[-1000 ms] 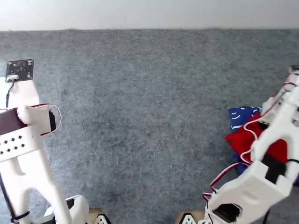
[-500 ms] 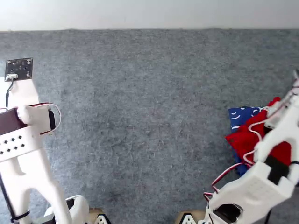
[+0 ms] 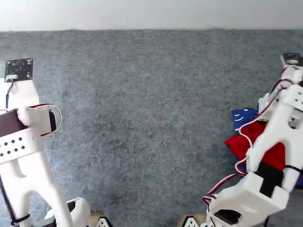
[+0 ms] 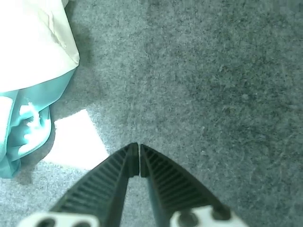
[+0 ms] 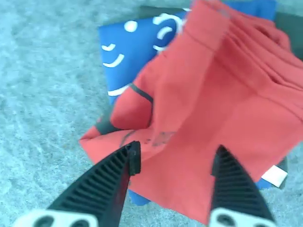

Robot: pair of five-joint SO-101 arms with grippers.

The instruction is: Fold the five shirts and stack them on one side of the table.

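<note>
A red shirt (image 3: 240, 143) (image 5: 213, 109) lies loosely folded on a blue shirt (image 3: 244, 117) (image 5: 137, 42) with white marks, at the table's right edge. A dark cloth edge (image 5: 289, 28) peeks from under them. My right gripper (image 5: 177, 158) hangs open just above the red shirt, holding nothing. The right arm (image 3: 279, 127) covers part of the pile in the high view. My left gripper (image 4: 139, 158) is shut over bare grey mat. A cream shirt (image 4: 28, 42) lies nearby on a teal shirt (image 4: 19, 123). The left arm (image 3: 23, 137) stands at the table's left edge.
Grey felt mat (image 3: 142, 109) covers the table up to a white wall at the far side. A bright white patch (image 4: 78, 146) lies on the mat beside the teal shirt. Wide free room spans the middle between the arms.
The right arm has risen a little. The red cloth that stood raised half a second ago now lies lower on the pile. The left arm has not moved.
</note>
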